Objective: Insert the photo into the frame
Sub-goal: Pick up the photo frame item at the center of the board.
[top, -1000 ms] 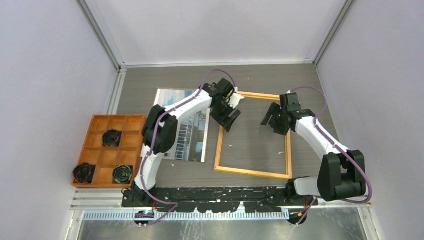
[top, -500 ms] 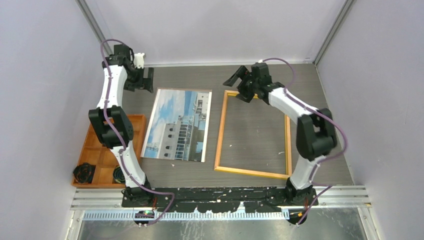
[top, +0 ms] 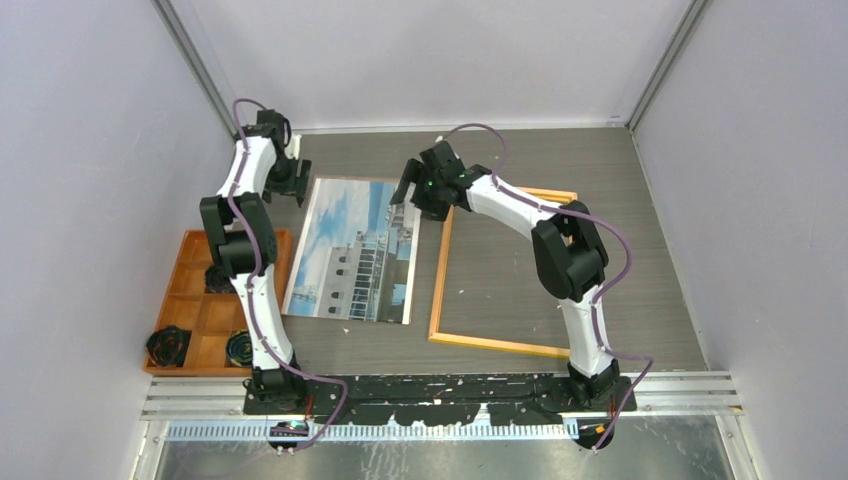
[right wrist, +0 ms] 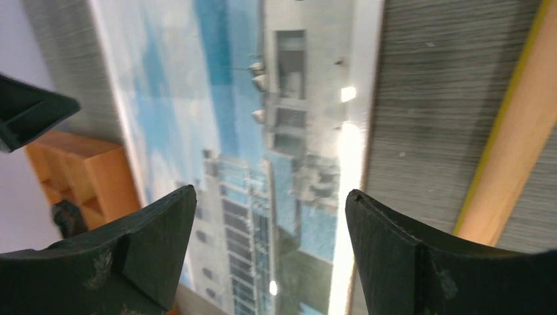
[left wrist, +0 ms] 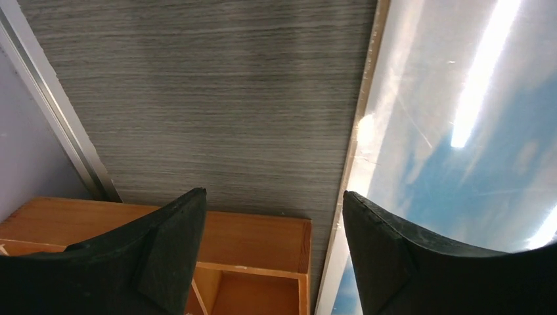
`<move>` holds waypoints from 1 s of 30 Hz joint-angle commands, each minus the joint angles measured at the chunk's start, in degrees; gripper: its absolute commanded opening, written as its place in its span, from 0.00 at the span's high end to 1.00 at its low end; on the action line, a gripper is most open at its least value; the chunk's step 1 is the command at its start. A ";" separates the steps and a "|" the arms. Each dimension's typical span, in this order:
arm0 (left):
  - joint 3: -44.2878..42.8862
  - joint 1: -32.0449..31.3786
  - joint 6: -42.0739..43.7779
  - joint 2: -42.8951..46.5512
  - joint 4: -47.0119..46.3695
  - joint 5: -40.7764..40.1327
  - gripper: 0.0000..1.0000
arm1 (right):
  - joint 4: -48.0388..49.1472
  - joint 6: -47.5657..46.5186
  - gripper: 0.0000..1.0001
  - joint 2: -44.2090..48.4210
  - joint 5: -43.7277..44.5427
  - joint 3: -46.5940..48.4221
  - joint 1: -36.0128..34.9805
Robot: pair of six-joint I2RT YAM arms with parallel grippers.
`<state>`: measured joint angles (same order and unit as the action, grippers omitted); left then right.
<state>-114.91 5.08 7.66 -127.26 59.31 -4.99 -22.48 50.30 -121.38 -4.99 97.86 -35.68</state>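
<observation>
No words, numbers or signs can be read in any of the views. The photo point(top: 355, 250) shows only a white building and a blue sky, with no writing on it. The frame point(top: 437, 290) is plain yellow, with no label to read.

Count, worktop: photo point(top: 355, 250) ×1; frame point(top: 440, 270) ×1; orange tray point(top: 195, 315) ×1, at left edge; black coils in tray ×3: near-left coil point(top: 167, 345), near-right coil point(top: 243, 347), far coil point(top: 213, 277), part hidden; arms ×2: left arm point(top: 250, 290), right arm point(top: 570, 260)
</observation>
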 commanded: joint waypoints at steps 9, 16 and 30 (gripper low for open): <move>8.30 -4.29 2.34 1.36 -7.82 -7.75 0.32 | -4.23 -1.02 0.19 -5.11 8.34 1.41 0.14; 12.55 -6.73 2.83 2.60 -9.53 -6.68 0.34 | -6.49 -0.57 0.32 -9.37 9.77 4.90 -0.92; 16.35 -8.25 4.44 2.38 -10.92 -6.69 0.39 | -4.84 0.49 0.42 -8.18 9.09 8.68 -2.66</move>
<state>-100.60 -2.74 11.25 -125.47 49.89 -12.27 -27.90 49.93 -130.89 3.57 104.01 -37.34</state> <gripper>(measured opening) 0.612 0.591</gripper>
